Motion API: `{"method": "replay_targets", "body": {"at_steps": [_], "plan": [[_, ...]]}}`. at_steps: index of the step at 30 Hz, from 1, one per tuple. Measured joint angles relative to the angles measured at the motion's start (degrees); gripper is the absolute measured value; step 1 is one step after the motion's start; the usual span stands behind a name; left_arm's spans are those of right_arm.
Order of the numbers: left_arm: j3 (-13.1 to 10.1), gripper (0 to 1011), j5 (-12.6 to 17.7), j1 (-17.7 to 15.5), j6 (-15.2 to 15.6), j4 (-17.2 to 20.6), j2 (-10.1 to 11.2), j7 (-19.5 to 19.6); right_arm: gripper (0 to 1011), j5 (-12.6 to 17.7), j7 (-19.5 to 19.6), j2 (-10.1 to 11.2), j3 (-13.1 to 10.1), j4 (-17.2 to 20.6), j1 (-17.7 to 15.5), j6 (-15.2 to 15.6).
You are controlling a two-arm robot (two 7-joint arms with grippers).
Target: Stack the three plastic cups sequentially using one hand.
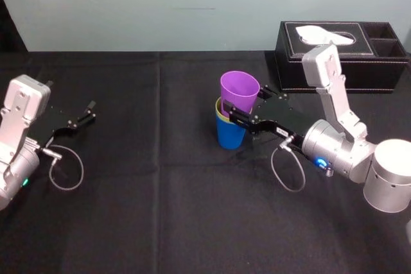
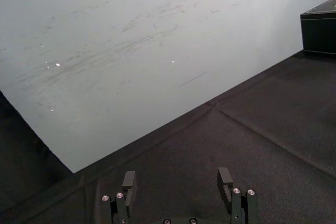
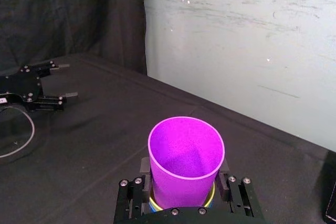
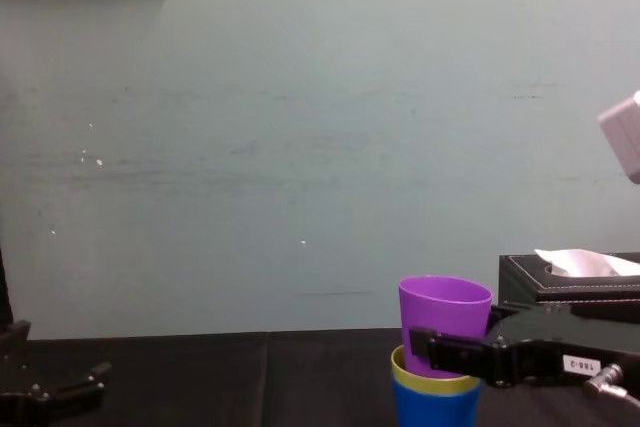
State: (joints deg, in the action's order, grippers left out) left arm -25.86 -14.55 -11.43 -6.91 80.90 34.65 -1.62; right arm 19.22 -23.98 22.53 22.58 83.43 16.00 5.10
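R gripper (image 1: 247, 104) is pinching the purple cup (image 1: 239, 91) low on its wall, one finger each side, rim left free. A low side grip like that prob keeps the fingers clear of the mouth and lets the cup base drop into the one below. The arm reaches in from the robot's right, wrist roughly level w/ the stack.

Purple cup sits inside the yellow-green cup (image 4: 430, 379), which is nested in the blue cup (image 1: 229, 134). Blue stands upright on the black table (image 1: 160, 210), about mid-table, just left of the black tissue box (image 1: 340, 56) and apart from it. Yellow-green shows as a thin rim band above blue, so it's fully seated. Purple sticks up much higher and leans a bit in the head view, so it's prob not pushed home yet, or is held by the grip.

Judgement: last stacking step, task nearly done. What remains is to settle purple straight, release, then back out w/o dragging the stack. Risk is that the tilt jams the cup, or that fingers catch the yellow-green rim and tip the lot.

L gripper (image 1: 87, 112) is parked far left over the table, fingers spread, holding nothing, well apart from the cups, which fits the one-hand task.
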Motion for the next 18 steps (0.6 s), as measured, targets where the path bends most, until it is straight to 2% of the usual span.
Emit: {"method": "replay_targets", "body": {"at_steps": [10, 18], "plan": [[0.0, 1011, 0.0, 0.0, 0.0, 0.0, 0.0, 0.0, 729, 0.0, 0.0, 0.0, -0.1, 0.1, 0.0, 0.0], [0.0, 1011, 0.0, 0.0, 0.0, 0.0, 0.0, 0.0, 921, 0.0, 0.0, 0.1, -0.2, 0.2, 0.0, 0.0]]}}
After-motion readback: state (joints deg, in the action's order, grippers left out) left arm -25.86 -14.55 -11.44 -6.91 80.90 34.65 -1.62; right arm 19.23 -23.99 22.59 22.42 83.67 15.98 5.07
